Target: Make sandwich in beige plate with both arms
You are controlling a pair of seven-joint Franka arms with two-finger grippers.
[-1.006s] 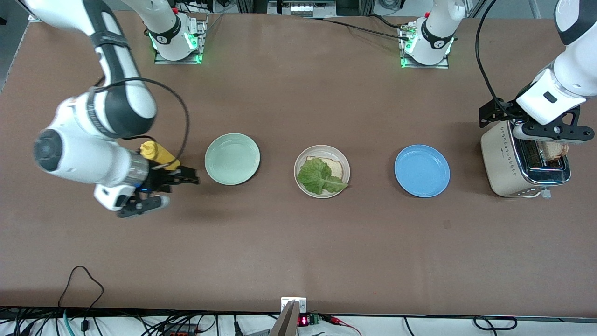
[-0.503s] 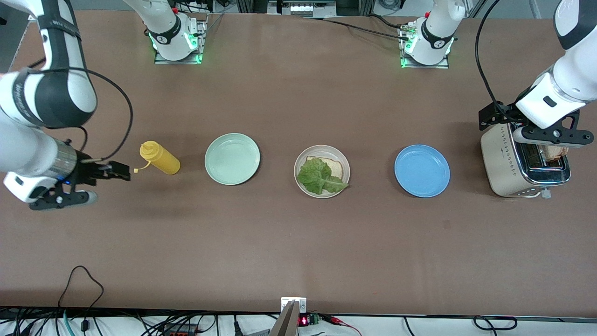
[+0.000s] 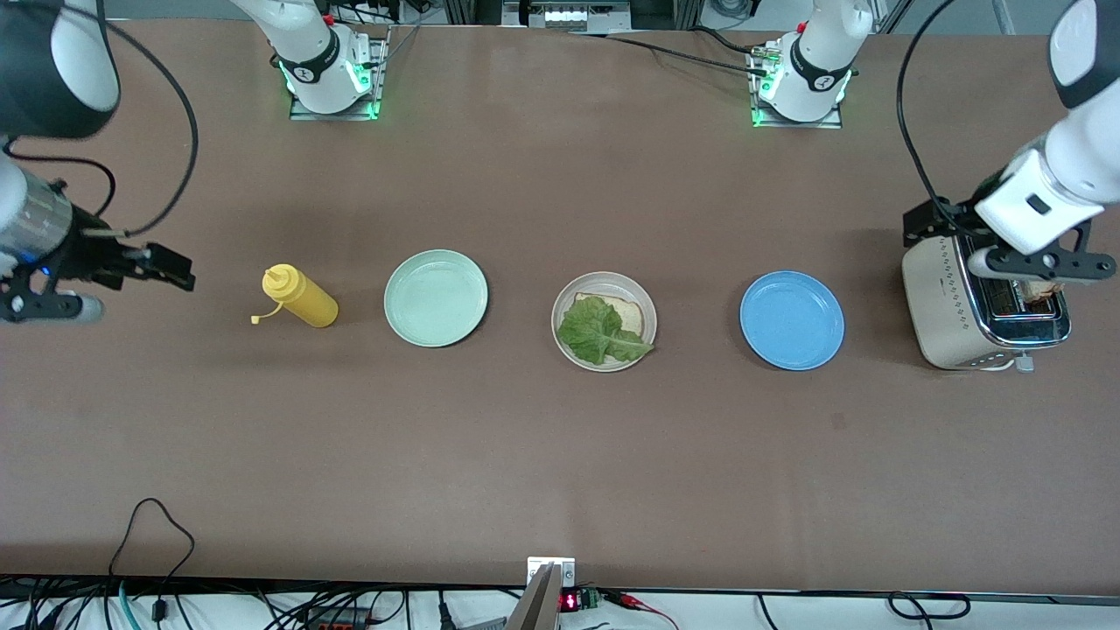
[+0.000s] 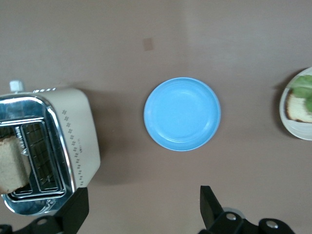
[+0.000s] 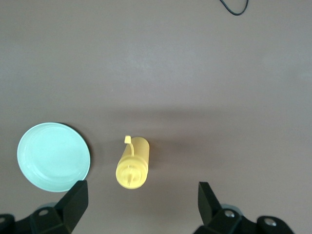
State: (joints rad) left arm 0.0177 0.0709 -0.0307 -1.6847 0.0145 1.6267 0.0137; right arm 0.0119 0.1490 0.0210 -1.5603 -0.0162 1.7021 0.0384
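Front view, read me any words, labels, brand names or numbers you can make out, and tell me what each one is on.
No text reads clearly.
Red digits glow on a small display at the table edge nearest the camera: too small to read.
Each arm base carries a dark band with a small mark: too small to read.
The toaster shows only a dot pattern, no lettering.
The yellow squeeze bottle, the beige plate, the mint-green plate and the blue plate are plain.

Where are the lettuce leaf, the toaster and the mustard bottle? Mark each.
lettuce leaf (image 3: pixel 599 331), front view, middle of the leaf
toaster (image 3: pixel 941 302), front view, its beige side wall
mustard bottle (image 5: pixel 132 165), right wrist view, its yellow body
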